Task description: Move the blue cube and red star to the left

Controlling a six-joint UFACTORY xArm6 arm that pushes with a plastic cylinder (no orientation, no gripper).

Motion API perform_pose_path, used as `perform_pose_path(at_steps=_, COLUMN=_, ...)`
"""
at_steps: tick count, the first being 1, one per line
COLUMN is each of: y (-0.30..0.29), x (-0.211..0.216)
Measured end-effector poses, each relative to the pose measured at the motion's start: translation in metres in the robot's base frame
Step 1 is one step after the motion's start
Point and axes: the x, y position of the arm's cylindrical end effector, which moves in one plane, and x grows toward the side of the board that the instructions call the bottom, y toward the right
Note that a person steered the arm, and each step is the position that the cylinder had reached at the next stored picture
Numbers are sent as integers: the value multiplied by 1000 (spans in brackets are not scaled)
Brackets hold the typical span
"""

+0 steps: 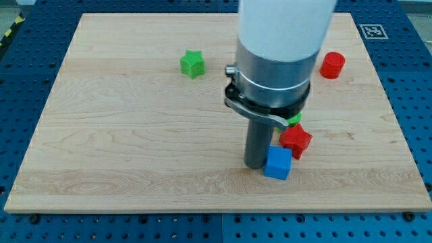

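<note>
The blue cube (277, 163) lies on the wooden board (135, 135) right of centre, near the view's bottom. The red star (296, 140) sits just above and to the right of it, touching or nearly touching its corner. My tip (254, 165) rests on the board right against the blue cube's left side. The arm's white and grey body rises above the tip and hides part of the board behind it.
A green star (192, 63) lies at the upper middle. A red cylinder (332, 65) stands at the upper right. A small green block (294, 119) peeks out from behind the arm, just above the red star; its shape is hidden.
</note>
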Motion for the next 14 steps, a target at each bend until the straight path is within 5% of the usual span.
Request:
perform_pose_path(at_steps=3, y=-3, x=-6)
perform_pose_path(at_steps=4, y=-57, x=-37)
perform_pose_path(at_steps=6, y=-54, x=-113)
perform_pose_path(at_steps=14, y=-16, x=-116)
